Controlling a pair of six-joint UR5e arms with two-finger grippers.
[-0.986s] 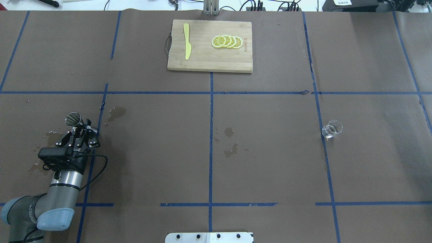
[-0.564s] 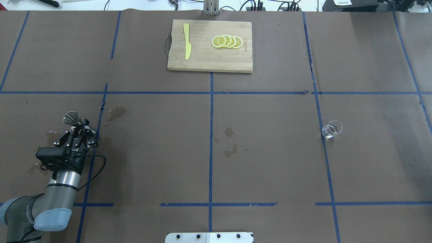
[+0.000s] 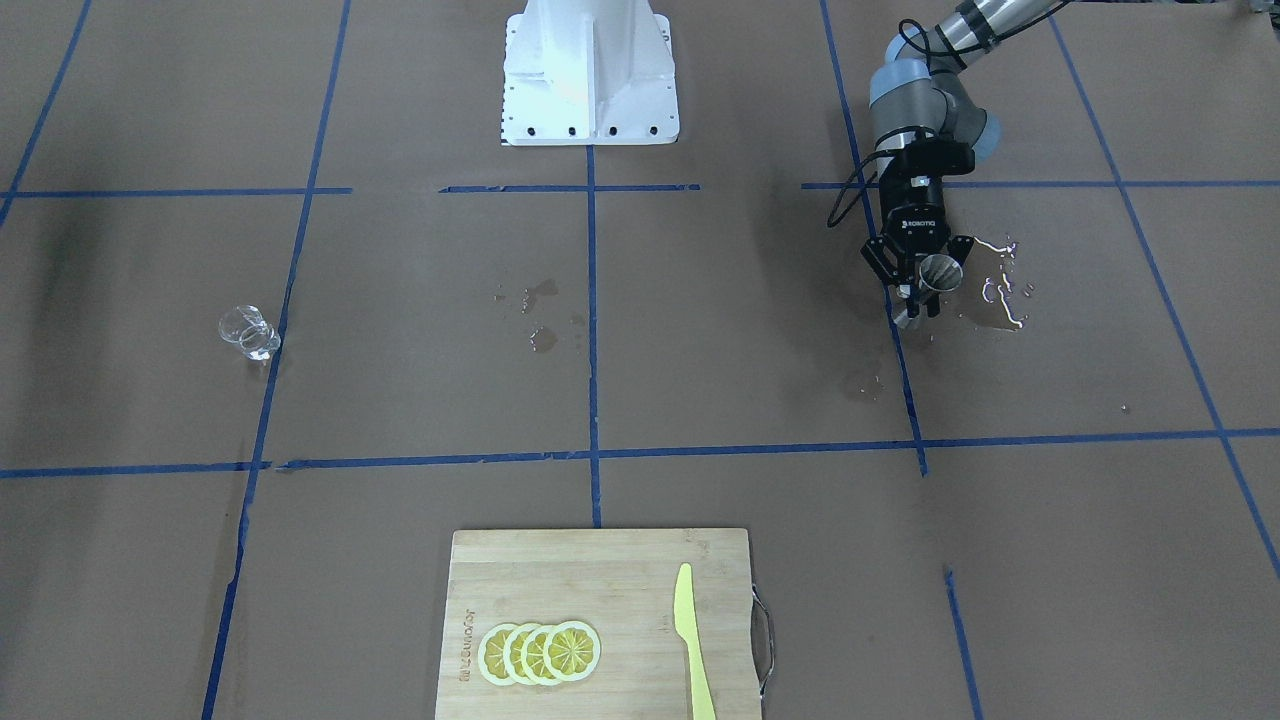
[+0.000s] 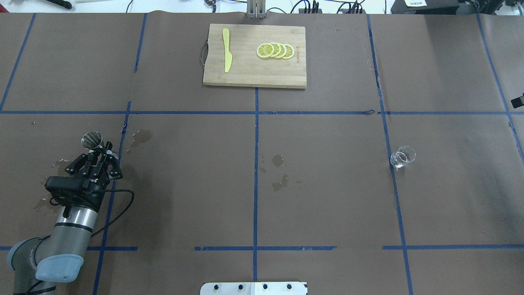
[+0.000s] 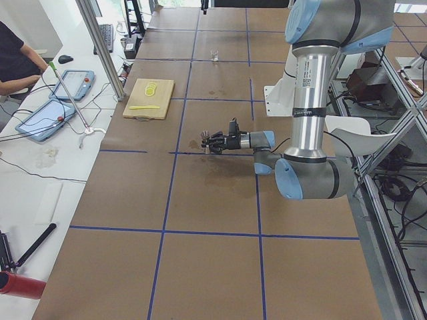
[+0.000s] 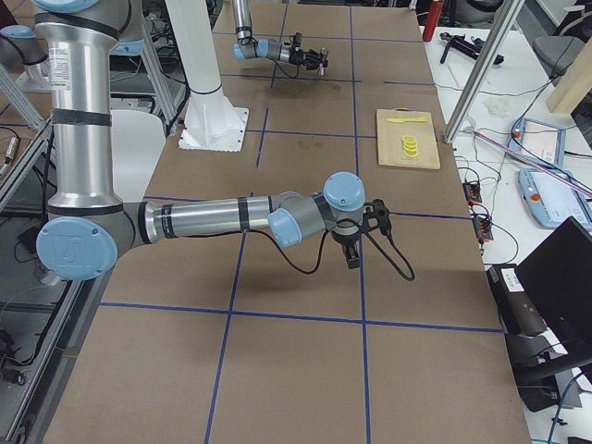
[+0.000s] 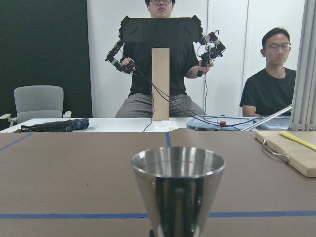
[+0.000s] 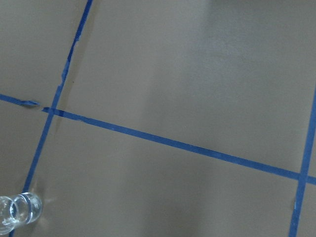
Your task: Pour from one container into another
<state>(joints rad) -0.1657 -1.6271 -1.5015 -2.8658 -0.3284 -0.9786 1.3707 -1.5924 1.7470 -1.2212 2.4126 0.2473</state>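
1. Step in hand: the left end effector (image 4: 99, 152) is clamped on the steel jigger (image 4: 91, 139) at its narrow waist, on the robot's left side of the desk (image 4: 327, 196). Read this as the receiving vessel being presented. No pour has begun.
2. Jigger attitude: its long axis runs vertically and the open mouth points up. The left wrist view shows the rim level. The base clears the desk.
3. Source vessel: the glass measuring cup (image 4: 403, 156) stands on a blue tape line on the robot's right side, well apart from the jigger. Nothing grips it. It appears upright, but the direction of its pouring lip is too small to read.
4. Right end effector (image 6: 352, 261): it hangs above the desk, pointing down. Only the side view shows it, with its fingers apart. Its wrist camera has the cup at the lower left corner, off centre.
5. Next move, as a judgement: centre the right end effector on the cup, grip its wall and carry it across. Then tilt the lip over the jigger's mouth.
6. Note the wet patches (image 4: 279, 172) on the desk. They suggest that spilling is a real risk here.
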